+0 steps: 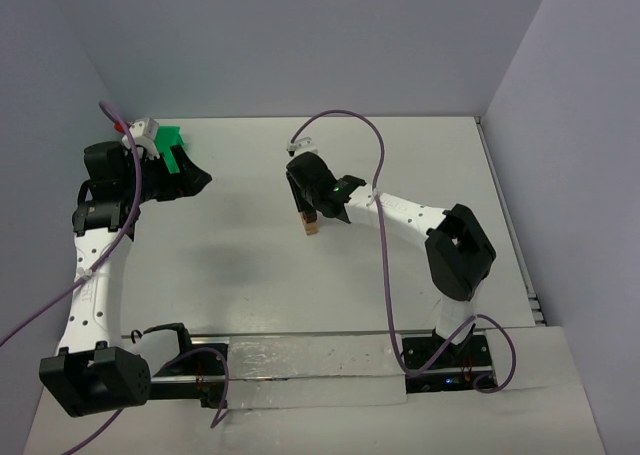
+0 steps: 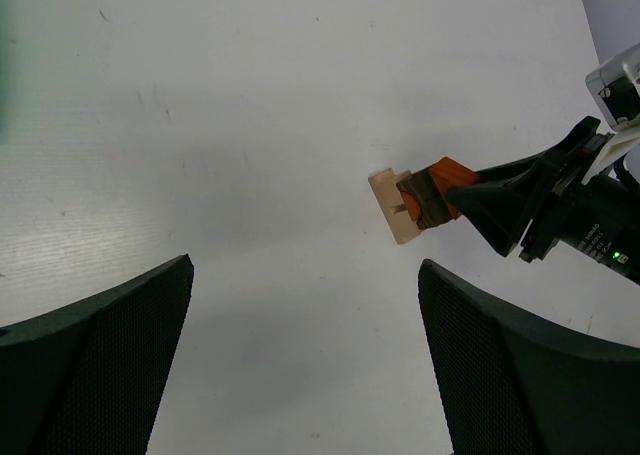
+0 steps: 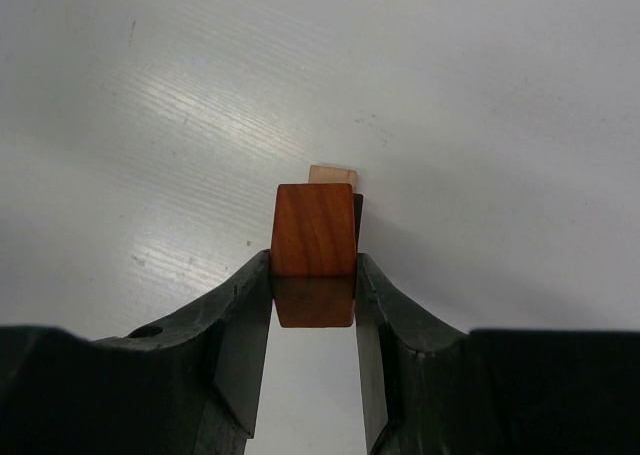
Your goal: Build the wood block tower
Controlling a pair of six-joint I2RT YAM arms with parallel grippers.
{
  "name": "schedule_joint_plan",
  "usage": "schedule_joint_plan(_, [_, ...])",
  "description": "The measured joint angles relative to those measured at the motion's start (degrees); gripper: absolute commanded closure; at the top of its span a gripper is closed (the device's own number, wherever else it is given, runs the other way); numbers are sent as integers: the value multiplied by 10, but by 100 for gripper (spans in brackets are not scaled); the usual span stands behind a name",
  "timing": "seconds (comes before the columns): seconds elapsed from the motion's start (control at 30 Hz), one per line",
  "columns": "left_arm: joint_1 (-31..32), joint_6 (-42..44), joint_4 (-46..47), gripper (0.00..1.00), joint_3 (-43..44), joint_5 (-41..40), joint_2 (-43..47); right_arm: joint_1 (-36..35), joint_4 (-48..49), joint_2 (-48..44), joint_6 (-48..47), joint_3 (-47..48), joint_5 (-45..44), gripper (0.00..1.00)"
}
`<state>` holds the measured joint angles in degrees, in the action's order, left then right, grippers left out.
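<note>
My right gripper (image 1: 309,207) is shut on a reddish-brown block (image 3: 315,240), gripped by its two sides between the jaws. In the right wrist view a dark brown block (image 3: 358,213) and a light tan block (image 3: 333,174) peek out just beneath it. The left wrist view shows the three in a row: light tan block (image 2: 391,207) on the table, dark brown block (image 2: 424,198), then the reddish-brown block (image 2: 455,174) against it. The stack (image 1: 311,225) stands mid-table. My left gripper (image 2: 305,360) is open and empty, far left of the stack.
A bright green tray (image 1: 172,150) lies at the back left, partly hidden behind my left gripper (image 1: 188,180). The white table (image 1: 250,255) is walled by grey panels. Purple cables loop over both arms.
</note>
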<state>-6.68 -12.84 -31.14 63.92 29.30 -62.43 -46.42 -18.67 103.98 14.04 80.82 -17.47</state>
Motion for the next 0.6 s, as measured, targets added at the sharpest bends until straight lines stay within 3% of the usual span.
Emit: schedule_joint_plan(0.6, [0, 0, 0, 1, 2, 0, 0, 4, 0, 0, 2, 0, 3, 94])
